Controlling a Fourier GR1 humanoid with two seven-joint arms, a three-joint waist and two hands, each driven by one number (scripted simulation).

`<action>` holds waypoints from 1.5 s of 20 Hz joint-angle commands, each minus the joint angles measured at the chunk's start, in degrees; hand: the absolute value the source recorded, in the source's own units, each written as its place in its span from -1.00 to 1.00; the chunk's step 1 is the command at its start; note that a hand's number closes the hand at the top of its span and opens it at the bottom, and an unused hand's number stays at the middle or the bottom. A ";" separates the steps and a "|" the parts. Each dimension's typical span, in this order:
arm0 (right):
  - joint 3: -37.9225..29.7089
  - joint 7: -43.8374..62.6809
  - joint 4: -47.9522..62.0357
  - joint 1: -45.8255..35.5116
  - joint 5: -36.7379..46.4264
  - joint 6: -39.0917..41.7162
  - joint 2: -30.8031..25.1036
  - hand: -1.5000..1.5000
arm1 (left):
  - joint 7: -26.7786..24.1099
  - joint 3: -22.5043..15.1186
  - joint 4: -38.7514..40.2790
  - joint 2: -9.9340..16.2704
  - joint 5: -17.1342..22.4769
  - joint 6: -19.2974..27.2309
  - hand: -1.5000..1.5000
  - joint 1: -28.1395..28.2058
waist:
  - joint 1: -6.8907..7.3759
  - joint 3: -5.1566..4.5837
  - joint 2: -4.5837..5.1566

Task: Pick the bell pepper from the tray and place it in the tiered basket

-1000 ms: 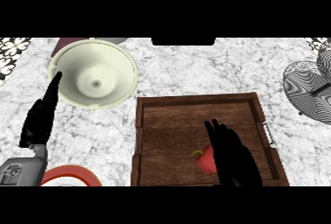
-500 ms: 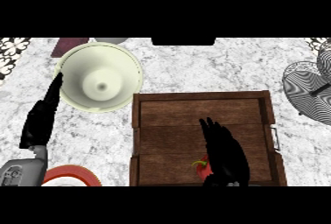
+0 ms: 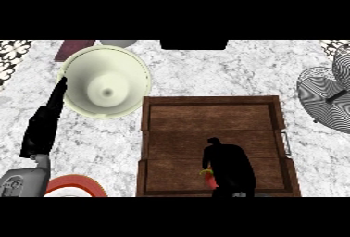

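On the grey-white marbled bench (image 3: 205, 69): one dark brown wooden tray (image 3: 212, 115) with a raised rim and a thin metal handle on its right side, one pale cream round bowl-like dish (image 3: 106, 88) just beyond the tray's upper left corner, one black wire tiered basket (image 3: 328, 92) at the right edge, well apart from the tray, and one red-rimmed round plate (image 3: 75, 184) cut off at the lower left. Also a dark maroon flat object (image 3: 71, 50) and a grey rounded object (image 3: 117, 43) at the far edge, one of each, both only partly in view.

Inside the tray, near its front rim and slightly right of centre: one red bell pepper (image 3: 211, 178) with a yellow-green stem, only a sliver of it showing. Directly over it, the black right hand (image 3: 229, 164), covering most of the pepper; pepper peeking out at the hand's left side, touching it. Fingers bent down and curled round the pepper rather than spread. Still within the tray, not lifted clear as far as can be told.

At the left, one black left hand (image 3: 46, 125) on a grey forearm, fingers straight and together, pointing away along the bench beside the cream dish, holding nothing. Two hands in all, one pepper, one tray, one basket.
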 commanded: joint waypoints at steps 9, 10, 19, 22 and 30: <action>-2.29 0.44 -9.17 5.99 1.37 -1.29 4.28 1.00 | 3.71 0.30 -3.62 -1.51 -1.48 -0.53 0.00 0.01 | -0.10 0.56 0.80; -0.15 -0.30 -13.20 9.33 3.62 -5.92 3.02 1.00 | -5.28 1.92 3.05 -0.74 -0.41 -1.32 0.00 1.55 | -0.53 0.53 0.79; -34.27 15.12 8.58 -17.84 12.28 -24.72 10.56 1.00 | -1.22 0.09 0.27 -1.40 -0.77 -1.44 0.00 -1.31 | 2.70 0.54 2.17; -37.81 16.08 12.86 -26.90 19.65 -28.13 7.44 1.00 | -1.55 -0.05 1.60 -0.94 -1.25 -1.82 0.00 -1.88 | 3.11 0.41 2.13; -45.51 16.13 29.98 -46.66 31.11 -30.04 0.68 1.00 | -0.75 -0.16 2.95 -2.37 -2.16 -0.19 0.00 -3.74 | 2.20 0.46 1.73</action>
